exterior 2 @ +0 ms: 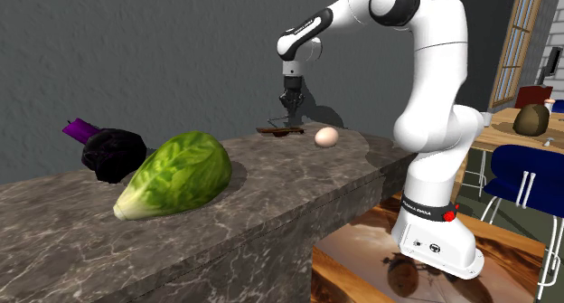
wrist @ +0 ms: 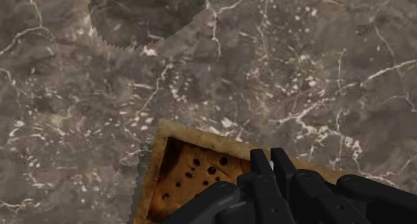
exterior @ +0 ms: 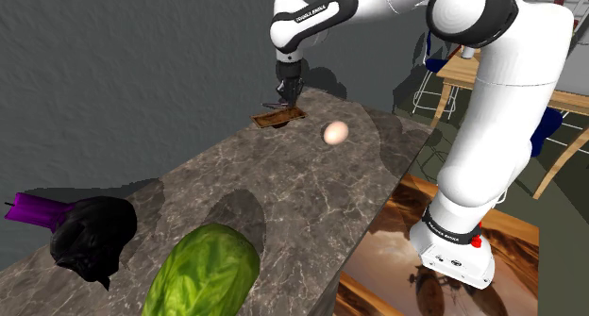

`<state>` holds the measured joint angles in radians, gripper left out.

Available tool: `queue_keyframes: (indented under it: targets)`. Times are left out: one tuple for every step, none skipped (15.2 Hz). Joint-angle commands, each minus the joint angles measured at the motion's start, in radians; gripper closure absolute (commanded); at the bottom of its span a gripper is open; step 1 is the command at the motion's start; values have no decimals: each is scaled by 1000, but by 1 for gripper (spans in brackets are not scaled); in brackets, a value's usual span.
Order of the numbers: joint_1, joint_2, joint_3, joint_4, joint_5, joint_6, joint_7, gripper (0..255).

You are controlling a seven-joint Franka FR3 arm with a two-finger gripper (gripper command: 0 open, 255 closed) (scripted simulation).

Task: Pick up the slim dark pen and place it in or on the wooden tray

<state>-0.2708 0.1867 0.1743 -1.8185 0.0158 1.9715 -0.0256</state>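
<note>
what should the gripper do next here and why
Probably lower a little, then open. The gripper hangs right over the wooden tray, shut on what looks like the slim dark pen, so letting go should drop it in.

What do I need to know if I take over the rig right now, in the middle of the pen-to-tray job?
Gripper: fingers closed together, poised just above the wooden tray at the far end of the marble counter.
Pen: in the shoulder view a thin dark stick juts sideways from the fingertips. It looks held, above the tray and not lying on it.
Done: pick-up and the carry to the tray.
Left: lower a little, open, let the pen drop into the tray, then lift away.
Note: an egg lies on the counter beside the tray, apart from it. Keep clear of it.
</note>
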Motion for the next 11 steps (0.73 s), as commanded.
queue_keyframes:
  targets:
    - [-1, 8, -1, -20, -1, 28, -2, 255]
    - [0, 12, -1, -28, -2, 40, -2, 255]
    - [0, 16, -1, -36, -2, 53, -2, 255]
    - [0, 21, -1, -44, -3, 65, -2, 255]
    - [0, 26, -2, -51, -4, 77, -1, 255]
    - [0, 31, -2, -59, -5, 89, -1, 255]
    - [1, 37, -2, -68, -6, 105, -1, 255]
    - [1, 37, -2, -68, -6, 105, -1, 255]
    - [1, 37, -2, -68, -6, 105, -1, 255]
    - [1, 37, -2, -68, -6, 105, -1, 255]
    - [1, 37, -2, -68, -6, 105, -1, 255]
